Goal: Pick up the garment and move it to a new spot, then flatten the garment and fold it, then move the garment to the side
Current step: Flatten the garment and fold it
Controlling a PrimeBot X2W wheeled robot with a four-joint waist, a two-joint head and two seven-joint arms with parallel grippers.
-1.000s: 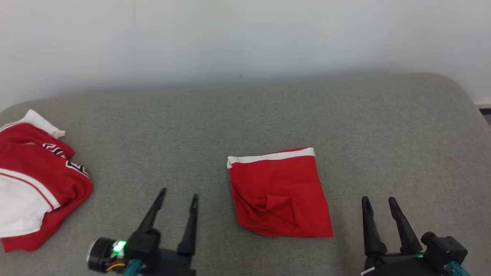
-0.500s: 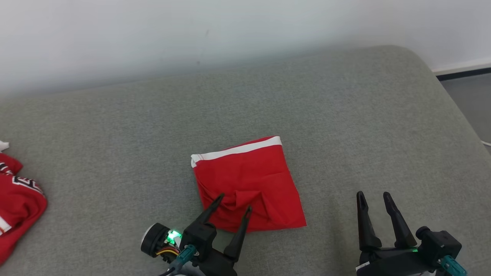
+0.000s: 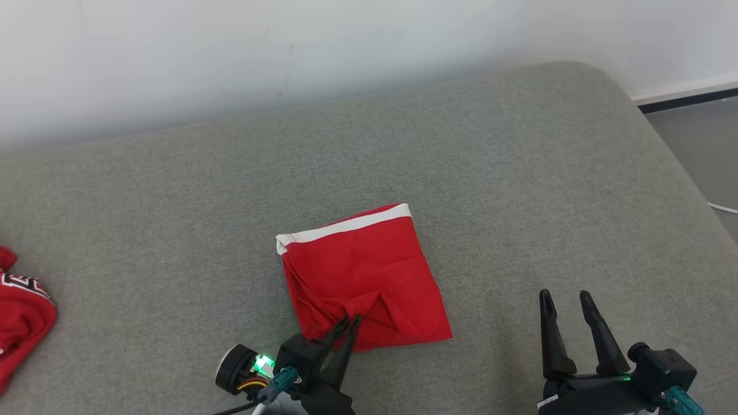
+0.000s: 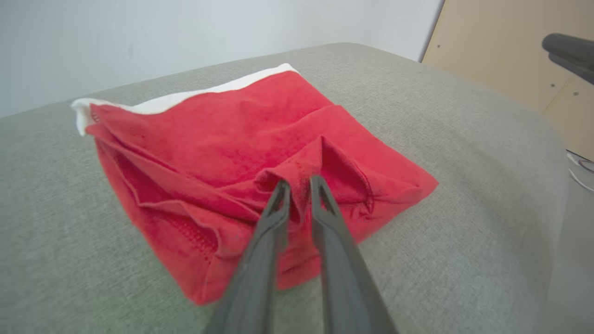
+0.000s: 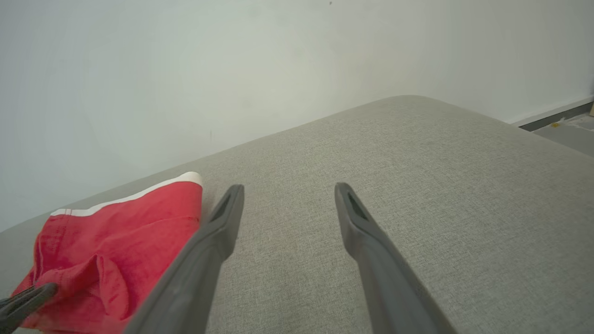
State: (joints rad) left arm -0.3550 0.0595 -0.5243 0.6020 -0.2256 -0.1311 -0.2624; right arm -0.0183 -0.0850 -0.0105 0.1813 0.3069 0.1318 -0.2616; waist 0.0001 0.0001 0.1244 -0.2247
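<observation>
The left claw [image 3: 350,319], spread wide a second ago and standing left of the cloth, now has its fingers drawn in to a narrow pinch on a raised ridge at the near edge of the red garment [image 3: 363,271]. The garment lies as a folded square near the middle of the grey cushion [image 3: 519,173], white band on its far side. The folding looks nearly done, so this grip probably tidies the bunched ridge. The right claw [image 3: 568,297] stays spread open over bare cushion to the right, well apart. Another red-and-white garment [image 3: 23,311] lies far left.
</observation>
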